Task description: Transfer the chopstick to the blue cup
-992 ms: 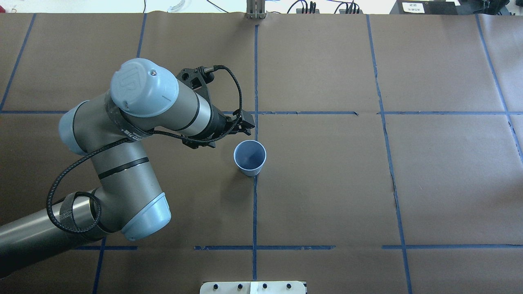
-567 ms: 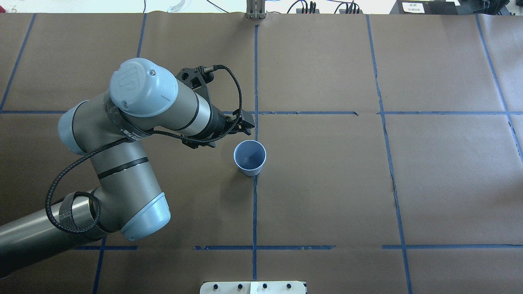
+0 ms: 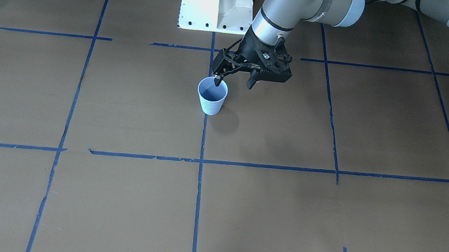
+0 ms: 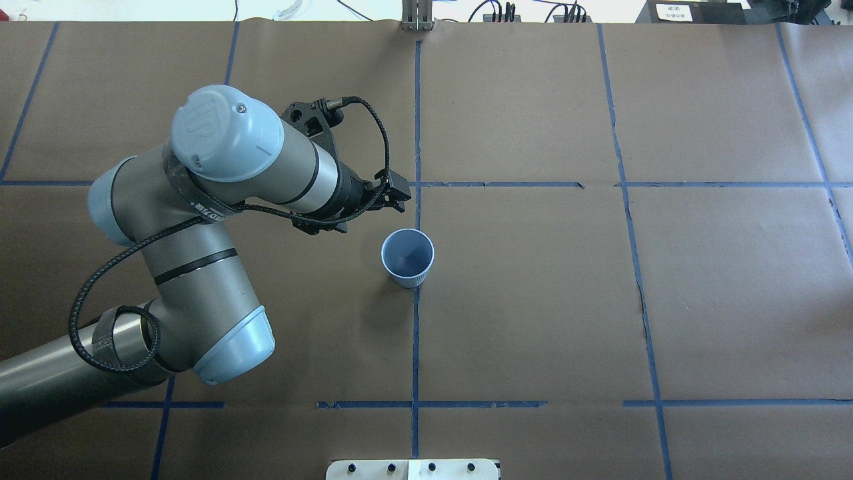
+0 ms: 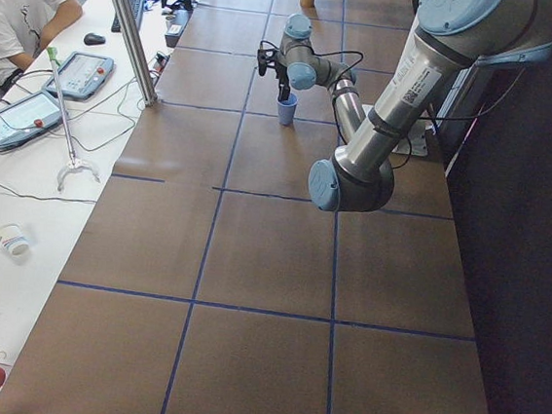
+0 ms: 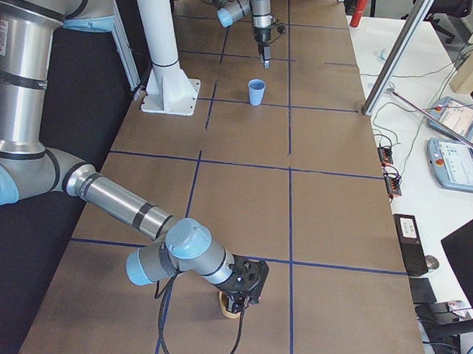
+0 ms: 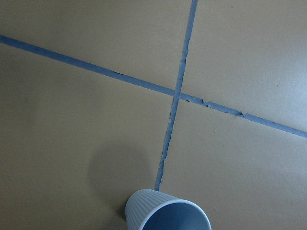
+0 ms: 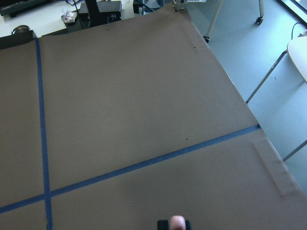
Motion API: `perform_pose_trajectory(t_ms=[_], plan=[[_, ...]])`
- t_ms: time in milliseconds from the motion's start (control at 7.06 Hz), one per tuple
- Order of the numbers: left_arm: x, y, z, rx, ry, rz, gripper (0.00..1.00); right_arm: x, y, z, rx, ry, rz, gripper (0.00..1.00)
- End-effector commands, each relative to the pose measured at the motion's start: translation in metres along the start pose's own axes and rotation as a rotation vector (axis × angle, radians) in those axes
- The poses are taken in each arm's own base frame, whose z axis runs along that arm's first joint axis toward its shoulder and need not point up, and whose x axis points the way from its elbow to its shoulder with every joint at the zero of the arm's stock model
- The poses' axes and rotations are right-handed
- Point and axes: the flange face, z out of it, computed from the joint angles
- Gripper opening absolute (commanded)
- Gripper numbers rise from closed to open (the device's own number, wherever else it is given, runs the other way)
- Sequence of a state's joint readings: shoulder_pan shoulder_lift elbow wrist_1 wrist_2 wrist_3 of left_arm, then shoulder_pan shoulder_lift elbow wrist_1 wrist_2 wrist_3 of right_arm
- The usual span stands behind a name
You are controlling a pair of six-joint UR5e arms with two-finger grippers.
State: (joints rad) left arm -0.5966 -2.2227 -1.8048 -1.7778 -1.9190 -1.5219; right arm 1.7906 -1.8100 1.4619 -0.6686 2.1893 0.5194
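The pale blue ribbed cup (image 4: 407, 259) stands upright and empty on a tape line; it also shows in the front view (image 3: 211, 99) and the left wrist view (image 7: 163, 215). My left gripper (image 4: 400, 199) hangs just behind the cup's rim (image 3: 217, 80), fingers apart and empty. My right gripper (image 6: 236, 305) is at the table's far right end, low over a tan cup (image 6: 229, 310). In the right wrist view its black fingertips (image 8: 165, 224) close around a pale pink stick end (image 8: 178, 222), the chopstick. The rest of the stick is hidden.
The white robot base (image 3: 215, 2) stands at the robot's table edge. Blue tape lines cross the brown paper. Operators' desks with tablets (image 5: 21, 114) lie beyond the far edge.
My left arm has lifted and drawn back a little, so the left gripper sits slightly farther from the cup. The cup has not moved.
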Motion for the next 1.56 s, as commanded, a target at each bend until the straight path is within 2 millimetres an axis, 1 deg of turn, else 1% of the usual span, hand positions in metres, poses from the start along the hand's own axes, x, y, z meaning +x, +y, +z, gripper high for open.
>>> perform_pose_trajectory(t_ms=[0, 142, 283, 425, 567, 708, 850, 992, 1133, 1275, 1417], plan=[[-0.001, -0.002, 0.001, 0.001, -0.002, -0.001, 1.00, 0.002, -0.016, -0.054, 0.127, -0.009, 0.008, 0.00], [-0.001, -0.003, 0.001, 0.003, -0.003, -0.003, 1.00, 0.004, -0.023, -0.072, 0.177, 0.004, -0.017, 0.00], [-0.002, -0.005, 0.001, 0.007, -0.004, -0.005, 1.00, -0.008, -0.037, -0.088, 0.229, -0.006, -0.059, 0.00], [0.000, -0.004, 0.000, 0.006, -0.002, -0.005, 1.00, -0.041, -0.055, -0.117, 0.273, -0.035, -0.084, 0.00], [0.000, -0.004, 0.000, 0.006, 0.000, -0.003, 1.00, -0.055, -0.056, -0.120, 0.232, -0.096, -0.007, 0.00], [-0.002, -0.010, -0.004, 0.015, 0.001, -0.004, 1.00, -0.089, -0.067, -0.118, 0.156, -0.230, 0.066, 0.00], [-0.002, -0.016, -0.010, 0.025, 0.007, -0.010, 1.00, -0.155, -0.097, -0.109, 0.097, -0.332, 0.145, 0.01], [-0.005, -0.016, -0.008, 0.025, 0.001, -0.012, 1.00, -0.214, -0.110, -0.105, -0.002, -0.431, 0.134, 0.00], [-0.007, -0.025, -0.014, 0.040, 0.009, -0.015, 0.99, -0.285, -0.104, -0.092, -0.121, -0.508, 0.150, 0.00], [-0.014, -0.044, -0.024, 0.071, 0.024, -0.025, 0.99, -0.365, -0.088, -0.093, -0.211, -0.574, 0.126, 0.00], [-0.018, -0.058, -0.032, 0.095, 0.031, -0.033, 0.99, -0.443, -0.061, -0.083, -0.292, -0.617, 0.110, 0.00]])
